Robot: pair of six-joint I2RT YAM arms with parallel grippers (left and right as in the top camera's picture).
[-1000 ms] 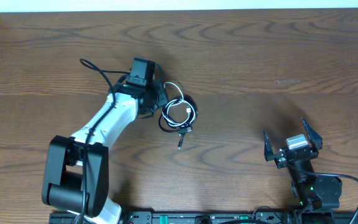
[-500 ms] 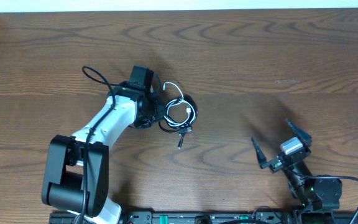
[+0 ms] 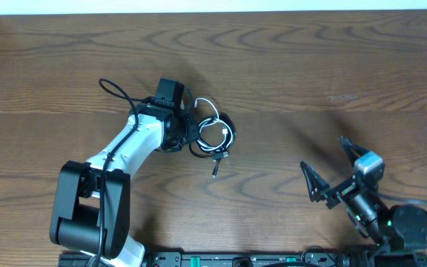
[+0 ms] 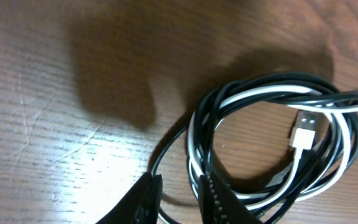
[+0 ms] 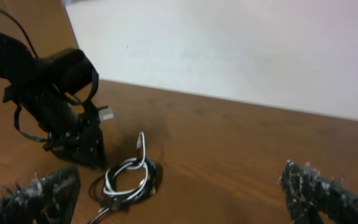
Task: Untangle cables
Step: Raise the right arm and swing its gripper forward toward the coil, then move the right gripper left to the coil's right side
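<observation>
Overall: wooden table (image 3: 310, 67), two arms at the near edge, one small tangle of cord left of centre.
Cables (image 3: 213, 137): black cable and white cable wound together in one flat coil on the tabletop, left of centre, well apart from the right arm.
Black cable (image 4: 278, 81): several turns make up most of the coil. One loose end w/ a small plug trails off the near side of the coil (seen from overhead).
White cable (image 4: 260, 93): threaded through the black turns, over some and under others. Its white plug (image 4: 303, 138) lies inside the ring on the right side.
Left gripper (image 3: 186, 132): down at the left edge of the coil, arm stretched far and right across the table. Wrist cam shows the two fingertips standing a little apart, not closed. A black strand runs down into the gap btwn them; can't tell if either pad touches it.
Right gripper (image 3: 323, 154): near right of the table, clear of the coil, jaws spread wide w/ nothing btwn them, pointing left toward the cables.
Left arm (image 3: 136, 141): white shell, w/ a thicker black wire looping off its far side.
Wall (image 5: 260, 50): pale, behind the far table edge in the right wrist view.
</observation>
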